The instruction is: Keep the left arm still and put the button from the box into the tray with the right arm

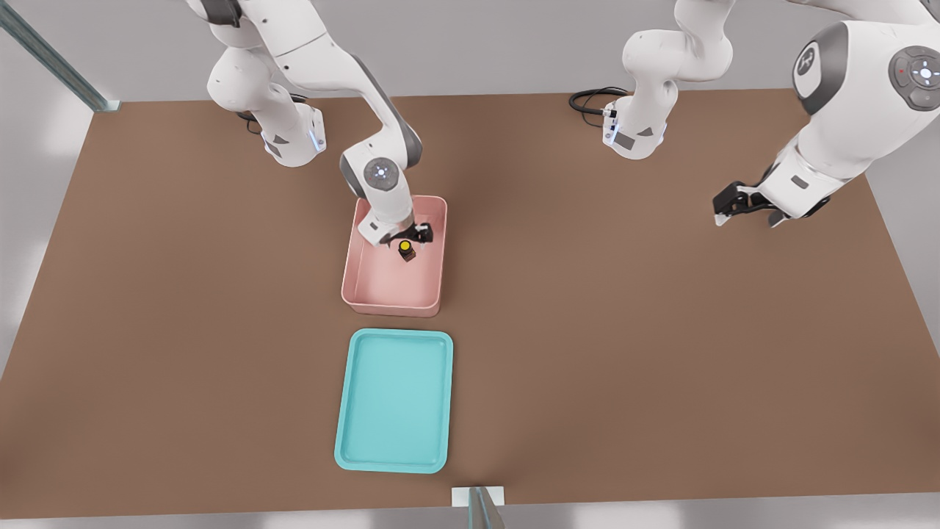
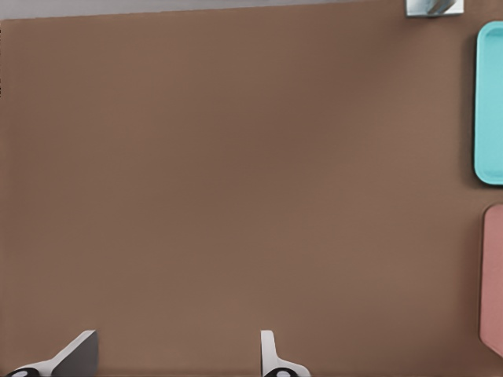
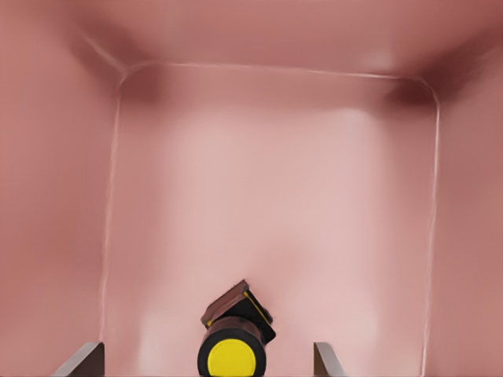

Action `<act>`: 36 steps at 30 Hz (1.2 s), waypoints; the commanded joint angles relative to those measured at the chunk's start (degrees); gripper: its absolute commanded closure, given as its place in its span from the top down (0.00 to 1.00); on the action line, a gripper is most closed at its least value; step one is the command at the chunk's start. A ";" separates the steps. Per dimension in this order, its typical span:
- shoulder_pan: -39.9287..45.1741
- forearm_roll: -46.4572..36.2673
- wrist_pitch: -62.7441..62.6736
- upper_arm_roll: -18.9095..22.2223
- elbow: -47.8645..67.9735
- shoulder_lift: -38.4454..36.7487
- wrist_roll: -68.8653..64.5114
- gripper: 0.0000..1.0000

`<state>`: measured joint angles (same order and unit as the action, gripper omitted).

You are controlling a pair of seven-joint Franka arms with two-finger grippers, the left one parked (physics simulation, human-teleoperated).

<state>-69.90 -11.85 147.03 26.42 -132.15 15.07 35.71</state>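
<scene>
The pale pink box sits mid-table, and the button, a dark block with a yellow cap, lies on its floor towards the far end. My gripper reaches down into the box right over the button. In the right wrist view the button lies tilted between my fingertips, which stand wide apart without touching it, so the gripper is open. The teal tray lies just in front of the box, towards the near table edge. Slices of the tray and box show in the left wrist view.
The box walls rise close around my gripper on all sides. The parked arm hangs over the table at the front view's right. A black cable lies at the back edge and a metal post stands at the near edge.
</scene>
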 commanded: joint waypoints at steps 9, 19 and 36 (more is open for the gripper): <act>0.38 -0.10 10.12 -0.14 -5.22 0.40 -5.91 0.99; 0.29 -2.48 13.98 -3.74 -6.80 2.34 -4.68 0.99; 1.26 -2.57 15.65 -4.00 -6.54 3.65 -5.74 0.58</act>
<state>-68.62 -14.38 162.31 22.40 -138.73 18.79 31.15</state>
